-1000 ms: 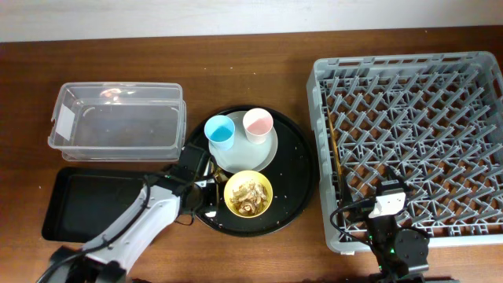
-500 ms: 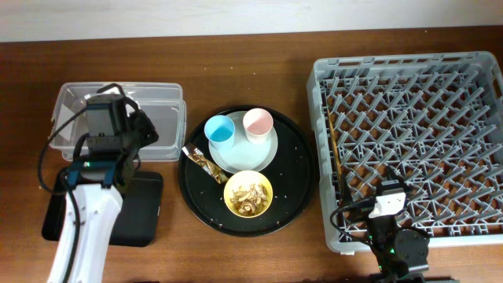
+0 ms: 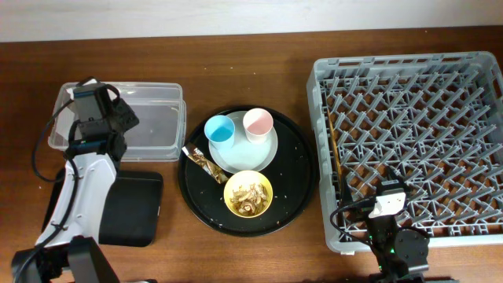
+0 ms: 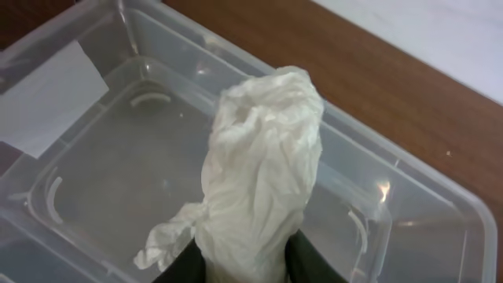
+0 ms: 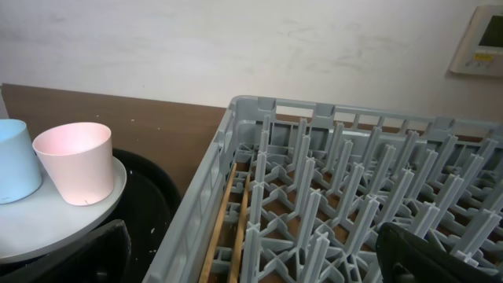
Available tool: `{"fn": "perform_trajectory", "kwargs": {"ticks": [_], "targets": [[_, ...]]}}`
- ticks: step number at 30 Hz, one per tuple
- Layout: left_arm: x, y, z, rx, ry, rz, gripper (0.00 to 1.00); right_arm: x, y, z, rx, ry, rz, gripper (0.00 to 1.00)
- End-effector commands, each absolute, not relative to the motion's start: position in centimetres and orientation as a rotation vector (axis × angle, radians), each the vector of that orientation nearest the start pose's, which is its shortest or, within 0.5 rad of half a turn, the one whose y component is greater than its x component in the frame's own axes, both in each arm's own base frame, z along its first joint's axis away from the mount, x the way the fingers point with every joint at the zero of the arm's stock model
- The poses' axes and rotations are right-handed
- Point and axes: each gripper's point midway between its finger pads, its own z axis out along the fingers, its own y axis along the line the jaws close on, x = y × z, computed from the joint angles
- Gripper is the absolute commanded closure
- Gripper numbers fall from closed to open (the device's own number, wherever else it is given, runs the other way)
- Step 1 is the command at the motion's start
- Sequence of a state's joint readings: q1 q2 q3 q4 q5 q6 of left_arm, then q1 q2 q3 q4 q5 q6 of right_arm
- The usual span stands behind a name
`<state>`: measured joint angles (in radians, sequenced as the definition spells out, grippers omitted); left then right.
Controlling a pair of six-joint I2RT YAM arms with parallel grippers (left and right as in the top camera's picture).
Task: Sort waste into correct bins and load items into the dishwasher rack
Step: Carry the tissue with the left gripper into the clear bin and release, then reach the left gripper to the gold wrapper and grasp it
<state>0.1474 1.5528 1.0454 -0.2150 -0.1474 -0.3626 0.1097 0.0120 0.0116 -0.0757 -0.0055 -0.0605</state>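
1. Overhead view: the left arm [image 3: 82,177] reaches from the counter's near-left corner toward the far-left, and its wrist hangs over the left end of the clear tub [image 3: 153,126].
2. The left gripper [image 4: 245,266] is clenched on the crumpled white paper ball [image 4: 263,165], which stands up between the fingers above the tub's inside. It appears to be clear of the tub floor, though the wrist view is too close to be sure.
3. A shallow black tray [image 3: 130,208] lies near the left edge, just nearer than the tub and partly under the arm.
4. The round black tray [image 3: 299,169] sits mid-counter. On it the grey-white plate [image 3: 263,153] carries the light-blue cup [image 3: 219,130] and the pink cup [image 3: 257,123], both upright and side by side.
5. The yellow bowl [image 3: 229,192] stands at the round tray's near side with tan food scraps [image 3: 248,196] inside.
6. The gold-brown foil wrapper [image 3: 200,163] lies on the round tray, left of the plate.
7. The grey dishwasher rack [image 3: 409,102] fills the right side of the counter, and thin wooden sticks [image 3: 333,145] lie along its left wall.
8. The right gripper [image 5: 251,255] sits at the rack's near edge, fingers spread wide and grasping nothing.
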Motion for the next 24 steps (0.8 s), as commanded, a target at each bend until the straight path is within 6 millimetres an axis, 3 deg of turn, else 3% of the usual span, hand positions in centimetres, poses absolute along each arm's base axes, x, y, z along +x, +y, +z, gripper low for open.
{"fn": "perform_trajectory", "kwargs": {"ticks": [1,2,3,4,6,9,12,14,15,17,19,22,24], "targets": [[44.2,9.5,14.1,-0.656,2.194,0.074,0.68,24.4,3.1,15.6,-0.156,1.642,0.051,0.02],[44.3,9.5,13.5,-0.657,2.207,0.074,0.67,24.4,3.1,15.6,-0.156,1.642,0.051,0.02],[44.3,9.5,13.2,-0.658,2.212,0.075,0.6,24.4,3.1,15.6,-0.156,1.642,0.051,0.02],[44.3,9.5,12.6,-0.661,2.226,0.077,0.45,24.4,3.1,15.6,-0.156,1.642,0.051,0.02],[44.7,9.6,12.3,-0.64,2.226,0.084,0.37,24.4,3.1,15.6,-0.156,1.642,0.05,0.02],[45.5,8.3,16.0,-0.522,2.201,0.041,0.36,24.4,3.1,15.6,-0.156,1.642,0.051,0.02],[43.0,2.2,20.5,-0.415,2.285,-0.165,0.38,24.4,3.1,15.6,-0.156,1.642,0.051,0.02],[39.9,-2.1,20.9,-0.403,2.37,-0.252,0.44,24.4,3.1,15.6,-0.156,1.642,0.051,0.02],[38.0,-4.4,20.3,-0.398,2.437,-0.271,0.44,24.4,3.1,15.6,-0.156,1.642,0.051,0.02],[35.4,-7.3,18.7,-0.403,2.55,-0.273,0.44,24.4,3.1,15.6,-0.156,1.642,0.051,0.02],[32.1,-10.9,15.8,-0.418,2.679,-0.284,0.44,24.4,3.1,15.6,-0.156,1.642,0.051,0.02],[30.2,-10.8,12.7,-0.572,2.68,-0.127,0.48,24.4,3.1,15.6,-0.156,1.642,0.051,0.02],[29.3,-10.5,10.9,-0.676,2.669,-0.091,0.59,24.4,3.1,15.6,-0.156,1.642,0.051,0.02]]}}
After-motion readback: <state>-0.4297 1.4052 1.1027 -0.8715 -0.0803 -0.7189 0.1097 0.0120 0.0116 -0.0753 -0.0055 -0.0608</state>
